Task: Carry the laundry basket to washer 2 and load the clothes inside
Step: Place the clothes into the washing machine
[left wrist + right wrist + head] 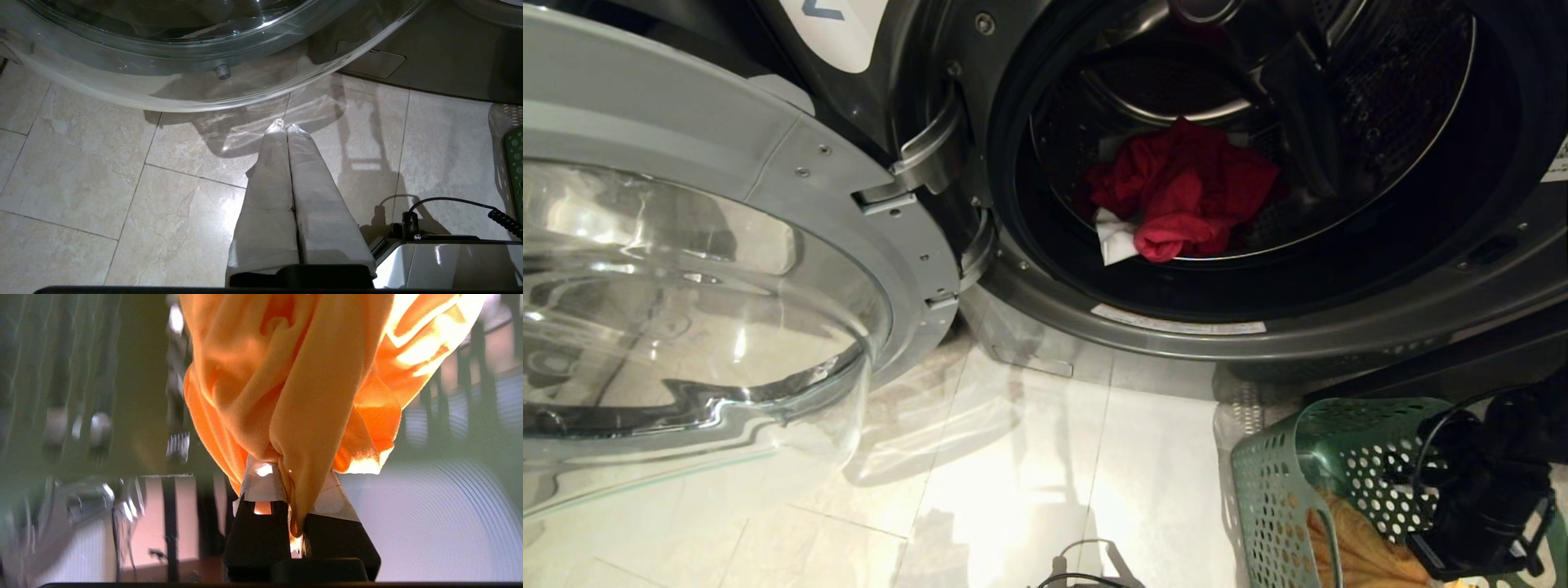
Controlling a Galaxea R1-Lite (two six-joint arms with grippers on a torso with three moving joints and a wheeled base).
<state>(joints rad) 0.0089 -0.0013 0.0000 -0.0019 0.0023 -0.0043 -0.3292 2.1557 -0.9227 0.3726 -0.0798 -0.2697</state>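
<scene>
**Describer:** Orange cloth (310,388) filled the right wrist view, pinched between the two taped fingers (261,486) of the right pincer (292,486). That pincer was clamped shut on a fold of the yellow-orange garment, which hung away from the fingers in one long bunch.

**Listener:** Where did that sit in the wider scene?

**Describer:** In the head view, the right pincer (1478,523) sat low on the robot's right, inside the green laundry basket (1282,474), which stood on the tiled floor (1094,490). Only a strip of the orange garment (1356,547) showed beside it. Washer 2 (1339,327) stood up and to the left of the basket, its round mouth facing the robot and its door (711,269) swung wide to the robot's left. A red garment (1188,192) and a white one (1115,237) already lay in the drum.

**Listener:** And the other arm?

**Describer:** The left pincer (286,126) pointed at bare floor below the door, fingers pressed together, holding nothing.

**Listener:** So what did the coming move depend on?

**Describer:** Probably on lifting the garment out of the basket and carrying it up and leftward into the drum opening. The right arm was far nearer. The bunch's long axis trailed from the fingers, so it might catch on the basket's rim.
</scene>
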